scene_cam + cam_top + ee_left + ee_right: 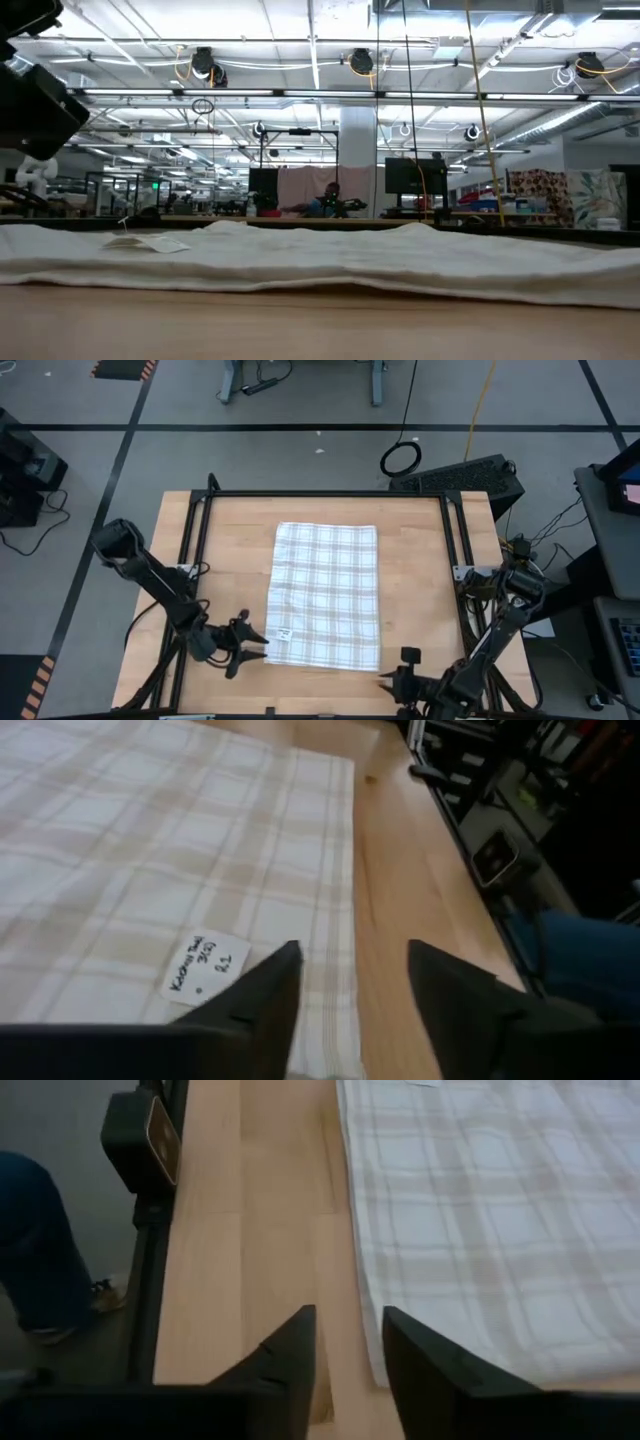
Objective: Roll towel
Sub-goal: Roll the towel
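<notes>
Towel (327, 595) lying spread flat on the wooden table (220, 560), roughly central, long sides running from near edge to far edge; no roll visible anywhere along it. White cloth, thin grey plaid lines. Small white label (283, 633) with handwriting sitting on the near left corner, also showing in the left wrist view (205, 965); writing too small to read.

Left gripper (258, 643) hovering at the towel's near left corner, fingers (262, 1005) standing spread, corner edge of the cloth showing in the gap; nothing pinched. Not touching the cloth.

Right gripper (384, 681) hanging low at the near right corner, just beside the towel's edge, over bare wood. Fingers (285, 1355) standing parted with a narrow gap, nothing between them but tabletop.

Low view: towel (330, 260) stretching as a shallow rumpled band across the table, label lying on top at its left (150, 242).

Leg in blue jeans (40, 1250) standing beside the table, past the frame rail (150, 1280).
</notes>
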